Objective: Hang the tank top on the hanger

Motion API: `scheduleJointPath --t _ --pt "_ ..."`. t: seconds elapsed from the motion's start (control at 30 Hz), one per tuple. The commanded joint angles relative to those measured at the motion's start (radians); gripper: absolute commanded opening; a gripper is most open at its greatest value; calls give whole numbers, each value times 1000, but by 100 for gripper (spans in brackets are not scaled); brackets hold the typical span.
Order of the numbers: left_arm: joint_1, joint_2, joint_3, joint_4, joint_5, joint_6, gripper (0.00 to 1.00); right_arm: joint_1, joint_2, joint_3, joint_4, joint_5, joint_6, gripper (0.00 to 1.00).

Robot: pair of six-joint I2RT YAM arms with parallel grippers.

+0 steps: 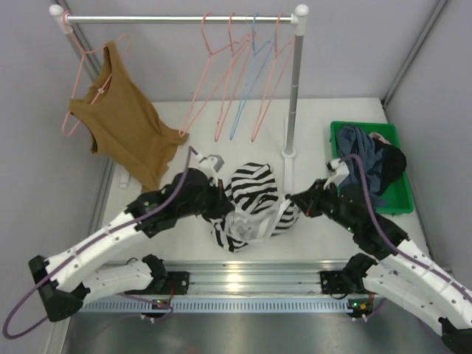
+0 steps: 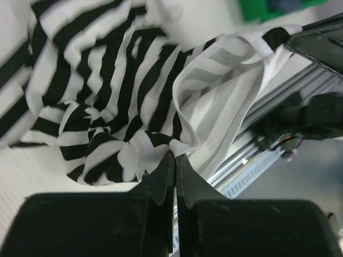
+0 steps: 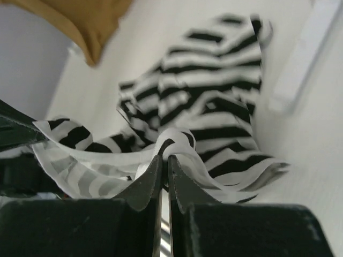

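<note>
From above, we see the striped tank top (image 1: pixel 254 193) bunched over the white table (image 1: pixel 310 147) between both grippers, below the pink hangers (image 1: pixel 228 81) on the rail. In the left wrist view, the left gripper (image 2: pixel 175 158) is closed tight on a fold of the fabric. In the right wrist view, the right gripper (image 3: pixel 164 160) pinches a white edge likewise.
</note>
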Motion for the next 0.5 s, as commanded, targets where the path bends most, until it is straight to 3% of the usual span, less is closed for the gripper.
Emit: scheduleJointPath --t 0.0,0.17,0.47 --pt "-3 50 -211 228 115 -112 0 34 -116 -222 89 -24 158 0" --pt "-3 188 -313 329 132 -137 0 84 -242 -408 25 -19 261 3" --pt "26 262 -296 323 43 -103 1 123 -319 -402 -175 36 280 21"
